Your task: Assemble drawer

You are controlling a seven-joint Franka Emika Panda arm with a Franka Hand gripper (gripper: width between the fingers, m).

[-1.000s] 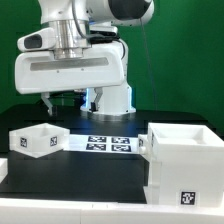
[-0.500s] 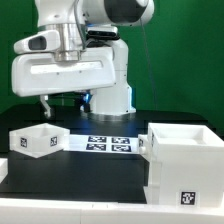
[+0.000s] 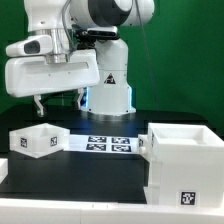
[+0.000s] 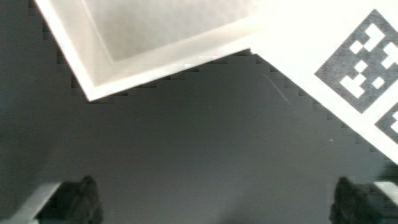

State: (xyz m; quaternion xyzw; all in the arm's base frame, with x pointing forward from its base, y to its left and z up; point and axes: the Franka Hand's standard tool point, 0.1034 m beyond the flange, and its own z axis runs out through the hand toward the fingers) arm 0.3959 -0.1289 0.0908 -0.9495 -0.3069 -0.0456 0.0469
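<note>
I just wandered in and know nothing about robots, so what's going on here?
A robot arm is working on a drawer, and right now it holds nothing. Its gripper hovers open above the black table, close to the small white drawer at the exterior view's left. The wrist view shows only bare table between its fingers. The big white housing stands apart at the right, with the marker board lying between them. The drawer is not yet inside.
</note>
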